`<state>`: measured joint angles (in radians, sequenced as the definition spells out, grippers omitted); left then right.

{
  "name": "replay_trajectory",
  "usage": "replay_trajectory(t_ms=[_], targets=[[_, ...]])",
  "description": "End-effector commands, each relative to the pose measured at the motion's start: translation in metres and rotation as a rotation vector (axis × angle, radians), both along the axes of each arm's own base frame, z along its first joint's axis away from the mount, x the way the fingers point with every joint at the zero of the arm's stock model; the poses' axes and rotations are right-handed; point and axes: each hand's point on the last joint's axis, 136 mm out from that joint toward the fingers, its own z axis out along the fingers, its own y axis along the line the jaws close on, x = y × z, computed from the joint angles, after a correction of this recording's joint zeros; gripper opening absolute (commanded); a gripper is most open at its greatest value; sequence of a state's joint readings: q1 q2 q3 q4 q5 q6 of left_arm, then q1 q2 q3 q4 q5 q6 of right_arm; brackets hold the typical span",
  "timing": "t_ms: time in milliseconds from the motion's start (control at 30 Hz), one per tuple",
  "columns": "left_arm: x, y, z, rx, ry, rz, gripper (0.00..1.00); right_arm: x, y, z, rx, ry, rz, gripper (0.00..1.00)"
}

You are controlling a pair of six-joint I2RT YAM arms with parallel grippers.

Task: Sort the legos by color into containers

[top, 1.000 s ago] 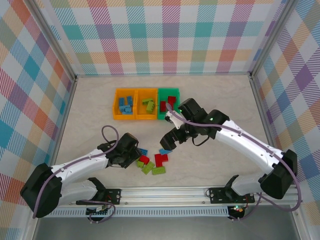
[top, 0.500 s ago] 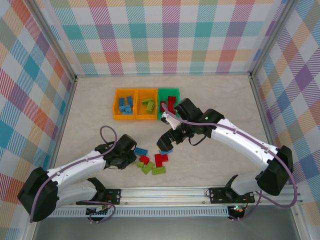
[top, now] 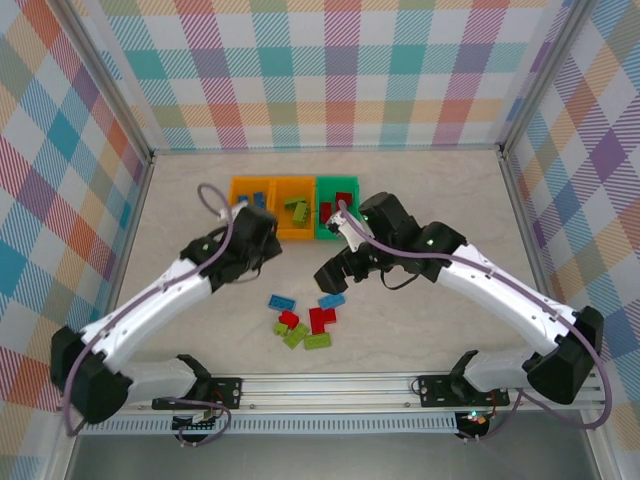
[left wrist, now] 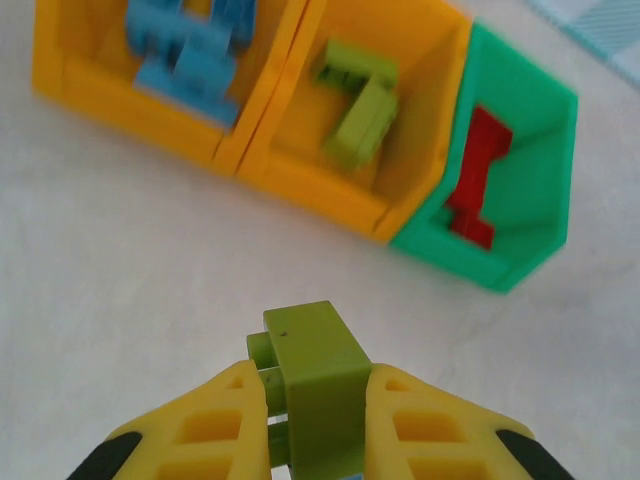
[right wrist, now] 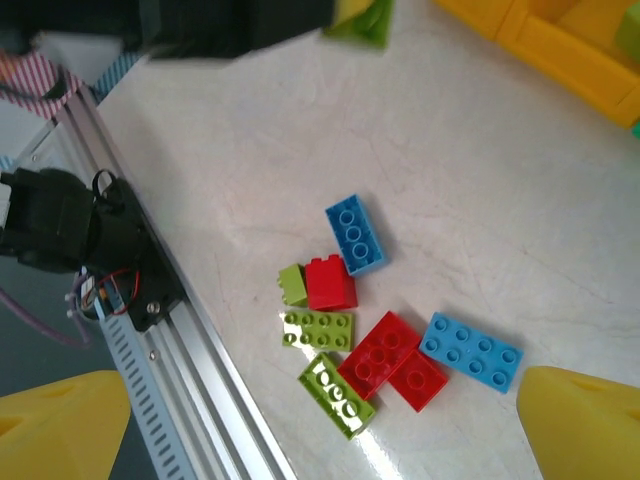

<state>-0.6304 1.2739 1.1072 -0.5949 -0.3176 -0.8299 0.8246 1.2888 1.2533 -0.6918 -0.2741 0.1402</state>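
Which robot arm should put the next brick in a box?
Left. The left gripper holds a lime green brick, facing the middle orange bin with green bricks. The right gripper is open, empty, above the loose bricks.

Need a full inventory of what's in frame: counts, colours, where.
orange bins: 2, left orange bin and middle orange bin, far side of the table.
green bin: 1, right end of that row.
binned bricks: blue bricks in the left, lime green bricks in the middle, red bricks in the green; counts unclear.
loose bricks: 2 blue, 3 lime green, about 3 red, clustered near the arm bases.
held brick: 1, lime green.
left hand: shut on held brick, short of the bins.
right hand: open, by the loose cluster.
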Motion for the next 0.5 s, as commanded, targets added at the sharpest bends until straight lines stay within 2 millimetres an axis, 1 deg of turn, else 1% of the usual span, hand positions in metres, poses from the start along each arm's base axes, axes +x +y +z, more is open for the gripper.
replay_trajectory(t_ms=[0, 33, 100, 133, 167, 233, 300, 333, 367, 467], targets=[[0.063, -0.004, 0.001, 0.113, -0.074, -0.008, 0.14, 0.004, -0.005, 0.004, 0.017, -0.021, -0.055, 1.0], [0.082, -0.011, -0.004, 0.122, -0.073, -0.02, 0.14, 0.003, -0.007, 0.004, 0.014, -0.022, -0.066, 1.0], [0.112, -0.023, -0.013, 0.135, -0.069, -0.039, 0.15, 0.002, -0.013, 0.004, 0.008, -0.023, -0.085, 1.0], [0.126, -0.028, -0.021, 0.144, -0.062, -0.046, 0.17, 0.001, -0.016, 0.003, 0.007, -0.025, -0.093, 1.0], [0.138, -0.032, -0.023, 0.148, -0.064, -0.051, 0.18, -0.001, -0.018, 0.004, 0.009, -0.024, -0.097, 1.0], [0.157, -0.036, -0.032, 0.169, -0.052, -0.045, 0.25, -0.005, -0.024, 0.003, 0.008, -0.02, -0.107, 1.0], [0.167, -0.037, -0.039, 0.176, -0.033, -0.033, 0.32, -0.007, -0.028, 0.002, 0.011, -0.018, -0.12, 1.0], [0.17, -0.037, -0.039, 0.18, -0.031, -0.028, 0.35, -0.009, -0.03, 0.001, 0.011, -0.017, -0.124, 1.0], [0.171, -0.036, -0.038, 0.179, -0.029, -0.024, 0.37, -0.01, -0.032, 0.0, 0.014, -0.019, -0.128, 1.0], [0.165, -0.038, -0.026, 0.145, -0.042, -0.032, 0.47, -0.011, -0.036, -0.005, 0.007, -0.021, -0.141, 1.0]])
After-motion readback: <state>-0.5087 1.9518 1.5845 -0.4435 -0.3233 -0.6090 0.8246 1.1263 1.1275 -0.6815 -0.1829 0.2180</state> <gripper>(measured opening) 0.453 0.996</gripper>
